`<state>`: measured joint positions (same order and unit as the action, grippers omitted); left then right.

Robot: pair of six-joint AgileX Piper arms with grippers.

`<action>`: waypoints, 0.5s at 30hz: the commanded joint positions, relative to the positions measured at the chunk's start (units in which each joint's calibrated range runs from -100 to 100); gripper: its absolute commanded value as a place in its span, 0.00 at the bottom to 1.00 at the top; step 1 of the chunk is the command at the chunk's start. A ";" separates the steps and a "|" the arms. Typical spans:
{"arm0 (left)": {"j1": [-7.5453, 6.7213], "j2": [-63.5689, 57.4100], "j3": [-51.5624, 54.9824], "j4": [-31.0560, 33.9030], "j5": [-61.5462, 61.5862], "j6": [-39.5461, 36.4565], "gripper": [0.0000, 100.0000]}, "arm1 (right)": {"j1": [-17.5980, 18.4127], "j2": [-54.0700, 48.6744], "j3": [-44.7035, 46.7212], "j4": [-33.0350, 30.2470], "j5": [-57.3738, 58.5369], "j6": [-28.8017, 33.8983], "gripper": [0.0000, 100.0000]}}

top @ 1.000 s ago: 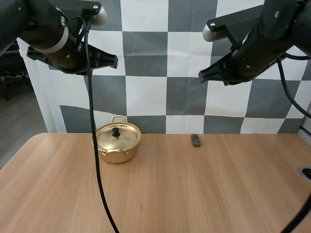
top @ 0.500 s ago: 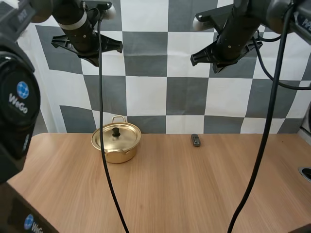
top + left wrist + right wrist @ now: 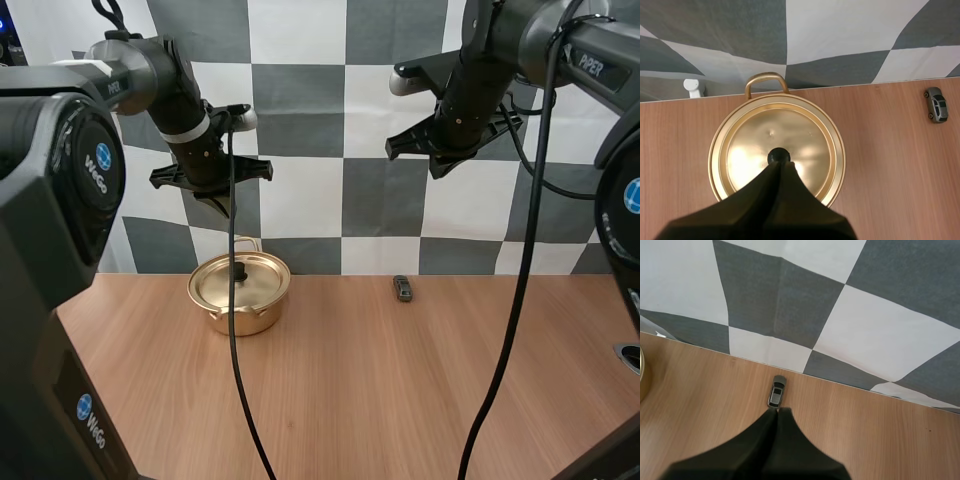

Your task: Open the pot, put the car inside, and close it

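a small grey toy car [image 3: 402,289] lies on the light wooden table [image 3: 400,400] near its far edge, well apart from the round gold metal pot [image 3: 240,292] and to that pot's right in the high view; its long axis runs from the near side of the table toward the far edge, and which end is its front i cannot tell

the pot stands upright with its gold lid [image 3: 777,150] on, a black knob [image 3: 778,156] at the lid's centre and one loop handle [image 3: 766,82] turned to the far edge

the high view has both arms held high above the table, the left arm [image 3: 190,130] over the pot's side, the right arm [image 3: 470,90] over the car's side

the left wrist view looks straight down on the lid and takes in the car off beside the pot; there the left gripper [image 3: 780,167] has its fingers lying together as one dark wedge, holding nothing, tips lined up with the knob

the right wrist view has the car just ahead of the right gripper [image 3: 777,411], whose fingers also lie together on nothing, with a sliver of the pot's rim at the side

readable writing: "wego" in white on the left arm's black housing, "piper" on the right arm
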<state>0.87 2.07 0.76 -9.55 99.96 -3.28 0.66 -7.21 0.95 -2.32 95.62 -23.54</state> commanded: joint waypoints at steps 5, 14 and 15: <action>-0.04 -0.21 0.08 0.36 0.04 0.06 0.00 | 0.04 -0.01 0.03 -0.05 1.64 0.04 0.00; -0.04 -0.21 0.08 1.30 0.04 1.95 0.02 | 0.04 -0.01 0.03 -0.05 4.18 0.04 0.00; -0.04 -0.21 0.08 1.30 0.04 2.41 0.07 | 0.04 -0.01 0.03 -0.05 4.38 0.04 0.00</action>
<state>0.87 1.93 0.76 -8.25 99.96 -1.49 0.66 -7.21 0.95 -2.32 99.83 -23.54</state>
